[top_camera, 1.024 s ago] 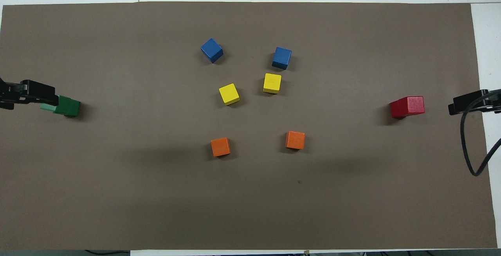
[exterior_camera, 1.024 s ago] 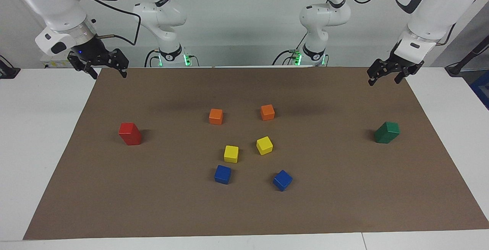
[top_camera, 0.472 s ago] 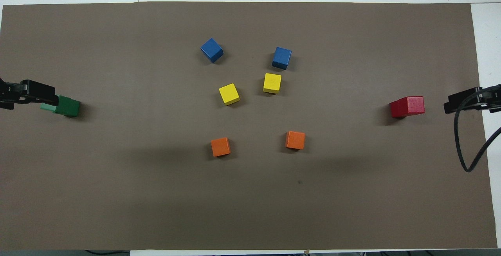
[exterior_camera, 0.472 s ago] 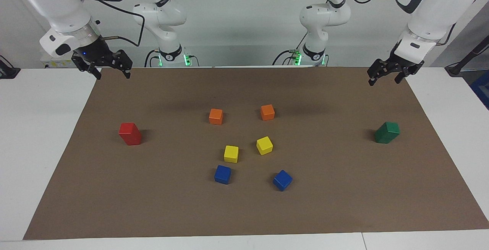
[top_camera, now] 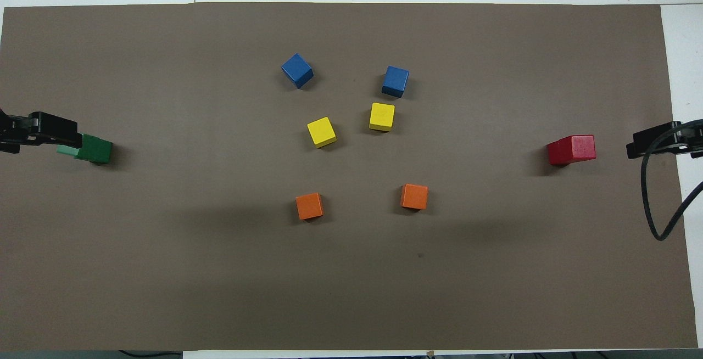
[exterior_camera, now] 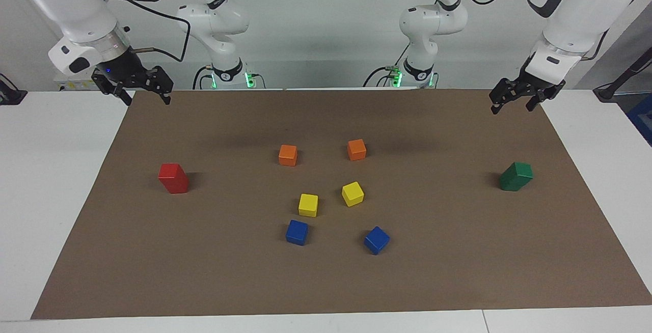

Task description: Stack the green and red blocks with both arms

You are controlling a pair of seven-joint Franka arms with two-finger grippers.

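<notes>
1. Your red stack (exterior_camera: 173,178) already stands two blocks tall on the brown mat (exterior_camera: 326,282) toward the right arm's end of the table. The green stack (exterior_camera: 516,176) stands the same way toward the left arm's end. Both look finished to me.
2. The green stack looks upright; keep clear of it as you withdraw.
3. Your right gripper (exterior_camera: 144,94) hangs with fingers apart, holding nothing, high over the middle of the mat's short end, clear of the red stack.
4. Your left gripper (exterior_camera: 512,104) also stands spread and empty, high over the middle of the mat's other short end.
5. What is left, I judge, is parking both arms: lift straight and avoid sweeping low over either stack.
6. The two orange cubes (exterior_camera: 288,155), yellow cubes (exterior_camera: 308,204) and blue cubes (exterior_camera: 297,232) sit loose mid-mat; leave them.
7. No containers are in view.
</notes>
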